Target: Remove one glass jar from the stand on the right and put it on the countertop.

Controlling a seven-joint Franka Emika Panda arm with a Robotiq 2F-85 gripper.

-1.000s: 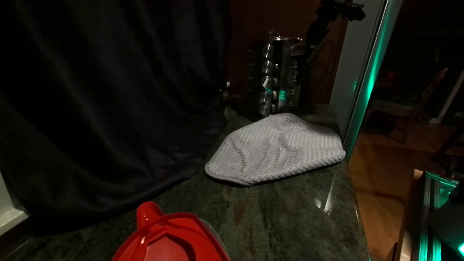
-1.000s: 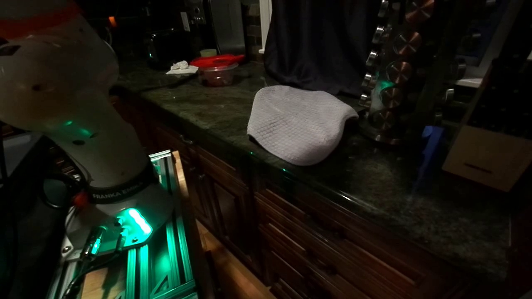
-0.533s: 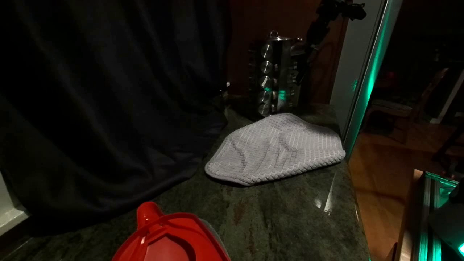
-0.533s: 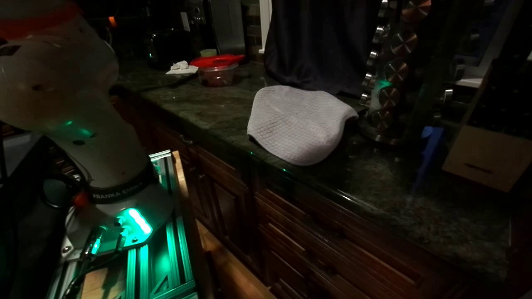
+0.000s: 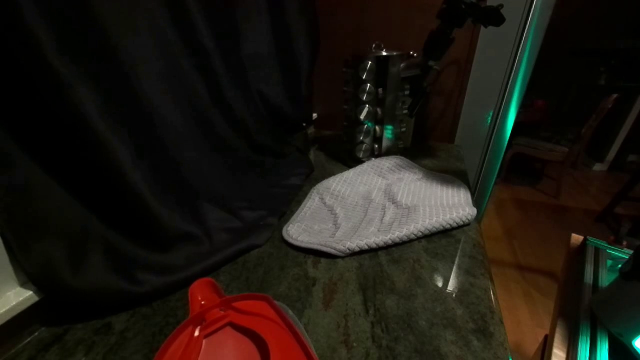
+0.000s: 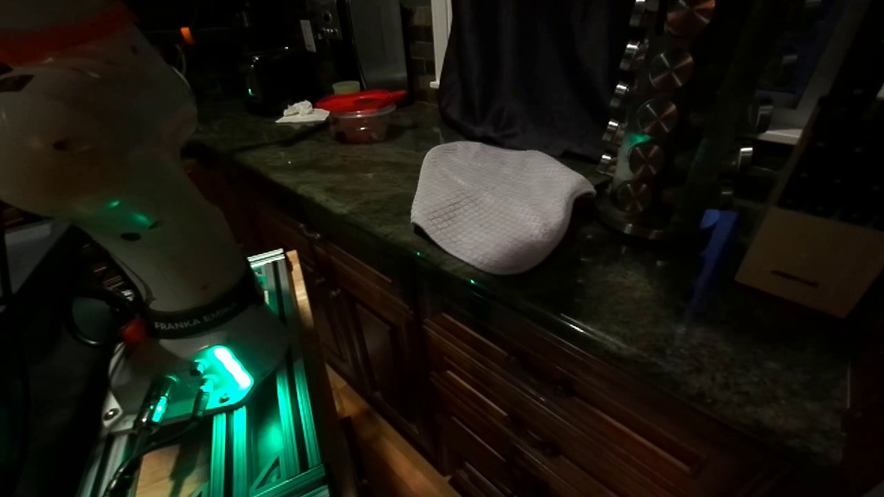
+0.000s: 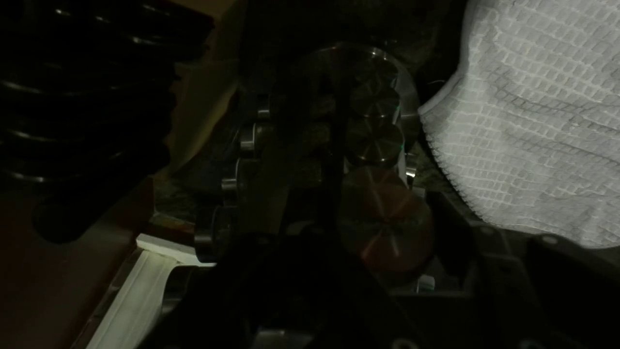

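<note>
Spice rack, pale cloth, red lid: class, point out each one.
Spice rack [image 5: 392, 95], in an exterior view: its metal upright.
Pale cloth [image 7: 537, 121], in the wrist view: its textured surface.
Red lid [image 6: 359, 101], in an exterior view: its upper side.

V. dim thruout. Glows green from base lamp [image 6: 233, 367], 8 o'clk in an ext. view; blown white at core. Streaked green along pale panel edge [image 5: 509, 118], 2 o'clk, glinting off countertop [image 5: 390, 300], 4 o'clk, in an ext. view. Brightest in wrist view on cloth [image 7: 528, 126], 2–3 o'clk; near-black at 6. Soft on jar lid [image 7: 386, 218], 4 o'clk.
</note>
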